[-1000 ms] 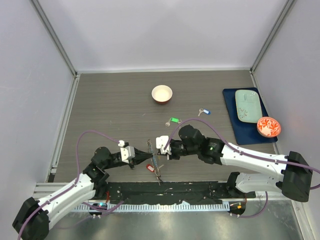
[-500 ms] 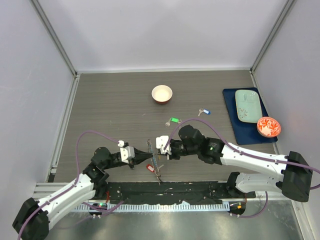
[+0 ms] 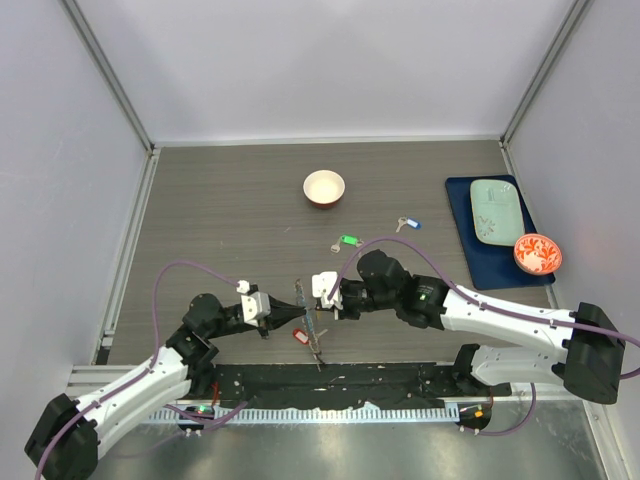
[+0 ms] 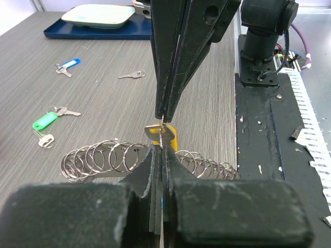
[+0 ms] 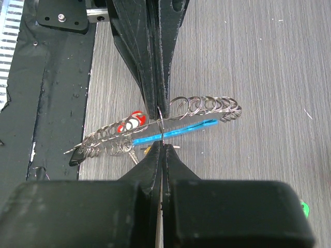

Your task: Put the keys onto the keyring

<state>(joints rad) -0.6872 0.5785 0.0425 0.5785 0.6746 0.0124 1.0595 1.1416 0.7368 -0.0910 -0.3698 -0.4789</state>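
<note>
**A:** Black padding (image 3: 380, 385) is running along the near edge. What are the claws doing?

**B:** Both are squeezing fully closed, meeting tip to tip just past it: left claw (image 3: 297, 314), right claw (image 3: 324, 308). Each is pinching the thin wire of the keyring (image 5: 217, 109).

**A:** Where's the ring sitting?

**B:** It's stretching crosswise between the tips, with its blue tag (image 5: 176, 129) running along it. I can't tell whether it's touching the surface (image 3: 220, 220).

**A:** Any keys there?

**B:** A yellow-tagged key (image 4: 158, 132) is sitting right where the tips meet, but I can't tell which claw is gripping it. A red-tagged key (image 5: 130, 122) is lying on the table beneath the loops.

**A:** Going further out?

**B:** A green-tagged key (image 3: 347, 240), a plain key (image 4: 132, 75) and a blue-tagged key (image 3: 408, 223) are lying loose, well apart from the ring. A white bowl (image 3: 308, 187) is sitting beyond them. Far right, a blue tray (image 3: 462, 225) is carrying a pale green plate (image 3: 497, 210), with a red patterned bowl (image 3: 537, 253) overlapping the tray's edge.
</note>
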